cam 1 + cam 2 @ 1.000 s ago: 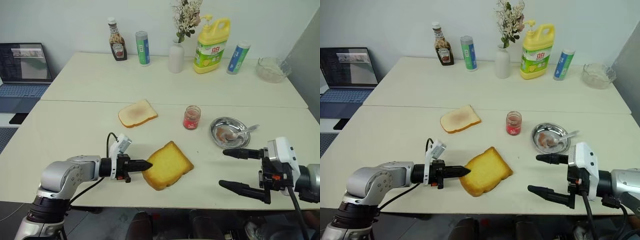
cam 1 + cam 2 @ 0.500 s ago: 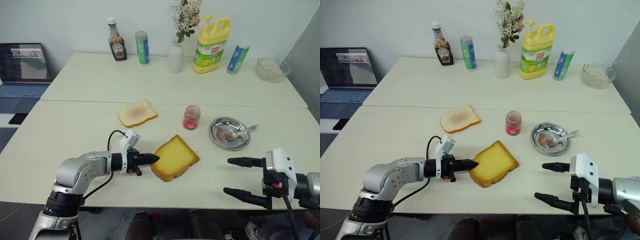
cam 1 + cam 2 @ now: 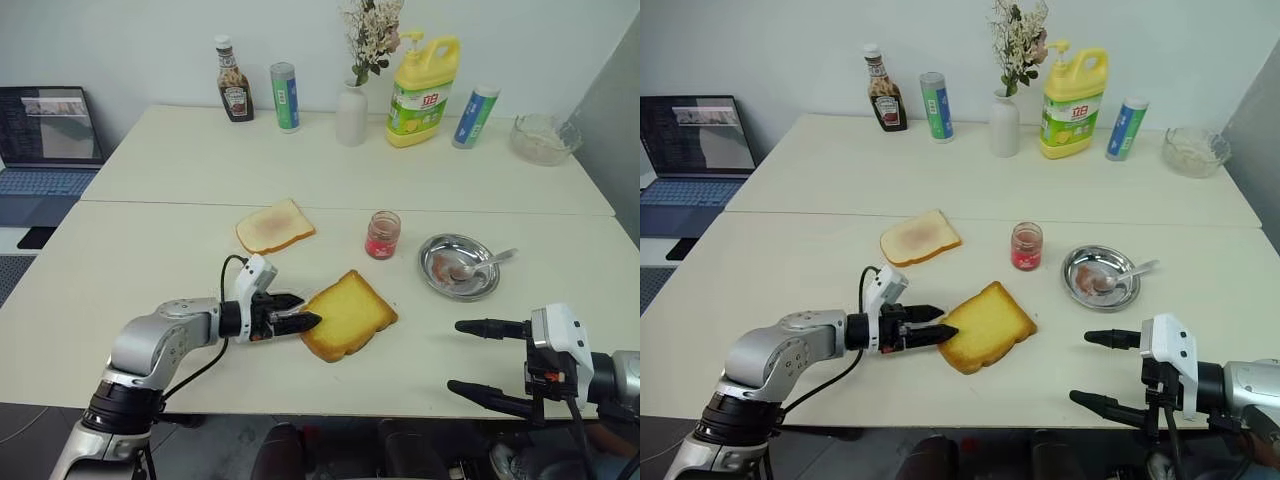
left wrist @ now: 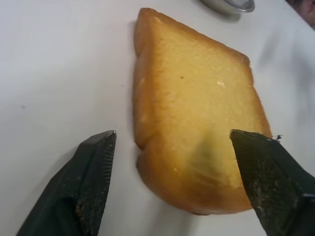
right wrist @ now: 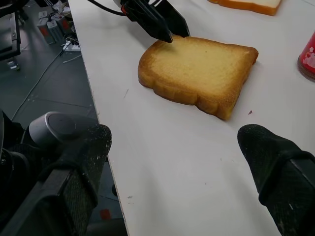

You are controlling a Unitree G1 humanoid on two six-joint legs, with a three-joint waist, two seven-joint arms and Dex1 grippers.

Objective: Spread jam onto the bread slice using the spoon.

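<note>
The bread is thick and golden, and it lies flat near the front of the desk. The jam jar stands upright behind it. The spoon rests in the steel dish.

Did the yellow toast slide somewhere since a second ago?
Yes. The bread slice slid toward the jam jar and the steel dish, pushed by the left hand, whose fingers now stand apart.
</note>
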